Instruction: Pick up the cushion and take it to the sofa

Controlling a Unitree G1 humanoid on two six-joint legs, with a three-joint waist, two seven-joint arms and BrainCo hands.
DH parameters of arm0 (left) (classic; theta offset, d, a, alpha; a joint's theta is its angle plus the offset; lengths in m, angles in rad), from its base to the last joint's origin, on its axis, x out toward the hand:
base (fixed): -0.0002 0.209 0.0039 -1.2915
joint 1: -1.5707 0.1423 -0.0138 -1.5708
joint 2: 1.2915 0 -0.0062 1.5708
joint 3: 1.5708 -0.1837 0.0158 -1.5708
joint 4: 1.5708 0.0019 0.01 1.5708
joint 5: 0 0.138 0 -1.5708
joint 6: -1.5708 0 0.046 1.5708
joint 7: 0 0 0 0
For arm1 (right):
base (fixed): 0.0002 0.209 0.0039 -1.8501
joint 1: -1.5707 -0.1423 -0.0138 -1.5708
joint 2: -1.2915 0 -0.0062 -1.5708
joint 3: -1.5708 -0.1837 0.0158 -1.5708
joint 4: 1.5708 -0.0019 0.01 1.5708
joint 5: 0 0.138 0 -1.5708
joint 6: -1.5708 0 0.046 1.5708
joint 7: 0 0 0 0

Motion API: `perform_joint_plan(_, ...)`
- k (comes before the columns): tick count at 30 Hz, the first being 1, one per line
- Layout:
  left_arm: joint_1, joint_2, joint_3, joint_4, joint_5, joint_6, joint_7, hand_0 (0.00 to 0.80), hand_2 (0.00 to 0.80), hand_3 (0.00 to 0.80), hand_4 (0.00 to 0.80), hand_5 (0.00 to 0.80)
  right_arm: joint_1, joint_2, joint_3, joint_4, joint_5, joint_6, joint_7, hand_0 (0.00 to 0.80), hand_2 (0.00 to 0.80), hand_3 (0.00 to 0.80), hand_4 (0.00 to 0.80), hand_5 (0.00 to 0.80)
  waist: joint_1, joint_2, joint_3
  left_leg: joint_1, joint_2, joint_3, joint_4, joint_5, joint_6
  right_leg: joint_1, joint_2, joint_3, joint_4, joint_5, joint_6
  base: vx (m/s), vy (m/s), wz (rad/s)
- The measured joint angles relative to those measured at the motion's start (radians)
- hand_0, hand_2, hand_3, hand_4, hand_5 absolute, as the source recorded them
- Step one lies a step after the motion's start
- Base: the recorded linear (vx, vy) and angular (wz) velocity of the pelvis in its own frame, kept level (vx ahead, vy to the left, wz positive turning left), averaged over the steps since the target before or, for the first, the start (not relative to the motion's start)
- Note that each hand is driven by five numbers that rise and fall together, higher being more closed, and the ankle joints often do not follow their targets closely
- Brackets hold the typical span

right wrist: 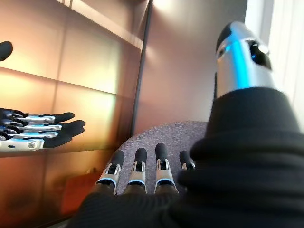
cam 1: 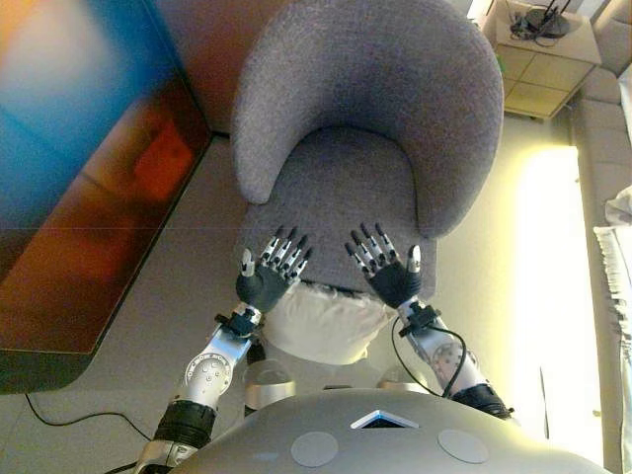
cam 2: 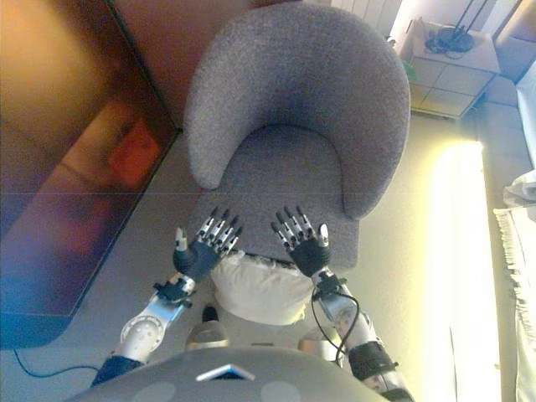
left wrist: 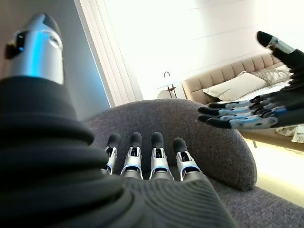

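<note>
Head views: both hands empty, fingers spread straight, hovering over the front edge of the grey armchair [cam 1: 365, 118] seat. Left hand [cam 1: 269, 272] and right hand [cam 1: 387, 267] sit side by side, apart. The white cushion [cam 1: 326, 321] lies below them, against the chair front, close to the robot; neither hand touches it.

L wrist view: fingers straight, nothing held; a beige sofa [left wrist: 232, 80] shows past the chair back.

R wrist view: same, fingers straight, empty.

Step, I'd say: reach, pre-grasp. Next move needs both hands lowered either side of the cushion, then squeezed in.
</note>
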Motion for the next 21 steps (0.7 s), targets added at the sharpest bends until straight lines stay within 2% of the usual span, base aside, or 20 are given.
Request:
perform_joint_plan(11,0.004,0.004,-0.001,0.000,0.000,0.003,0.000,0.000,0.000,0.000,0.000,0.000,0.011,-0.008,0.001,0.000,-0.002,-0.003,0.015,0.000,0.000,0.000,0.000,0.000,0.000,-0.006,-0.018,-0.001,0.000,0.002,-0.004,0.005,-0.007,-0.003,0.003,0.000,-0.007,0.001,0.000,0.012,0.000,0.00)
perform_joint_plan(15,0.005,0.014,-0.003,-0.001,0.046,-0.015,0.023,0.000,0.000,0.000,0.000,0.000,0.019,-0.013,0.005,0.001,-0.064,-0.034,0.008,0.000,0.000,0.000,0.000,0.000,0.000,-0.006,-0.018,-0.001,0.000,0.003,-0.014,0.005,-0.007,-0.007,0.003,0.000,-0.007,0.001,0.000,0.031,0.001,0.00)
perform_joint_plan(18,0.000,0.063,-0.012,0.001,0.319,-0.126,0.187,0.000,0.000,0.000,0.000,0.000,0.020,-0.050,0.031,0.004,-0.275,-0.129,-0.095,0.000,0.000,0.000,0.000,0.000,0.000,-0.007,-0.019,-0.001,0.000,0.003,-0.014,0.006,-0.008,-0.008,0.003,0.000,-0.008,0.001,0.001,0.034,0.000,-0.01)
perform_joint_plan(21,-0.010,0.159,-0.019,0.003,0.618,-0.205,0.367,0.000,0.000,0.000,0.000,0.000,0.010,-0.125,0.044,0.056,-0.594,-0.228,-0.301,0.000,0.000,0.000,0.000,0.000,0.000,-0.007,-0.018,-0.003,-0.001,0.002,-0.012,0.006,-0.008,-0.008,0.003,0.000,-0.009,0.001,0.001,0.000,0.000,0.00)
